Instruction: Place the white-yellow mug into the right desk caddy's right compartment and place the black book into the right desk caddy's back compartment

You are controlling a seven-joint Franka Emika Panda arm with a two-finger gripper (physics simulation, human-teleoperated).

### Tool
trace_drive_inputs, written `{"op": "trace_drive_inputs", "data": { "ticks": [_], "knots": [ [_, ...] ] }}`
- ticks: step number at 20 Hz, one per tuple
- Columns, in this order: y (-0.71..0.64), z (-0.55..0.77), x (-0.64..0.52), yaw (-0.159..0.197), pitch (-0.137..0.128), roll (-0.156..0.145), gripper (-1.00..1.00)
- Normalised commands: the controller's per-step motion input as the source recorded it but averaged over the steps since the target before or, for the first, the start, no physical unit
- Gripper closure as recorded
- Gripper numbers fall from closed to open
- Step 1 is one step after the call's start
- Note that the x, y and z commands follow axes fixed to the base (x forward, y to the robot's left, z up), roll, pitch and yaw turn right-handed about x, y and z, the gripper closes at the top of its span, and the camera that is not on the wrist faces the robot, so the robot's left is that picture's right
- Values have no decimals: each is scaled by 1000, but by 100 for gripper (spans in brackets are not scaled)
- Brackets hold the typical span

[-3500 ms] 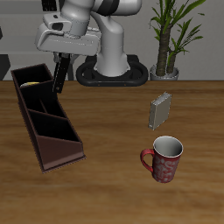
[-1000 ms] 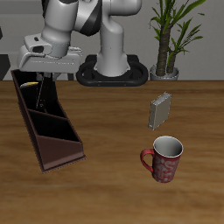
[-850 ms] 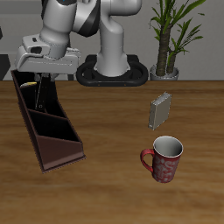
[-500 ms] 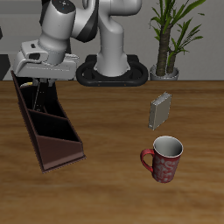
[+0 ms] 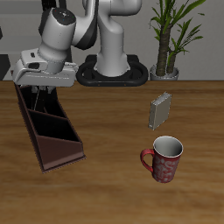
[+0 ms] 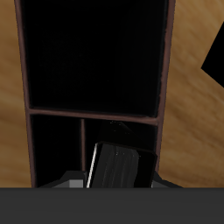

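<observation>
one long right desk caddy point(image 5: 50, 131) lay on the table point(image 5: 114, 192), its far end under the robot arm point(image 5: 61, 35). the gripper point(image 5: 37, 89) hung low over that far end; from the wrist the black book point(image 6: 118, 166) showed upright between its fingers, over a narrow section beside a divider, so it was clamped on the book. the red mug point(image 5: 164, 158) stood well apart from the caddy, near the table's front edge. the grey book point(image 5: 159, 110) stood farther back than that mug. the white-yellow mug was not visible.
</observation>
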Motion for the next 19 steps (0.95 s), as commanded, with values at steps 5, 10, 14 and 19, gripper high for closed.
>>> {"op": "trace_drive_inputs", "data": {
  "ticks": [5,10,14,19],
  "knots": [
    [-48,-60,35,-33,17,-42,-100],
    [-6,2,-7,-54,-12,-19,-100],
    [-2,172,-27,-18,-25,-22,-100],
    [164,316,-97,-35,-37,9,-100]
  ]
}}
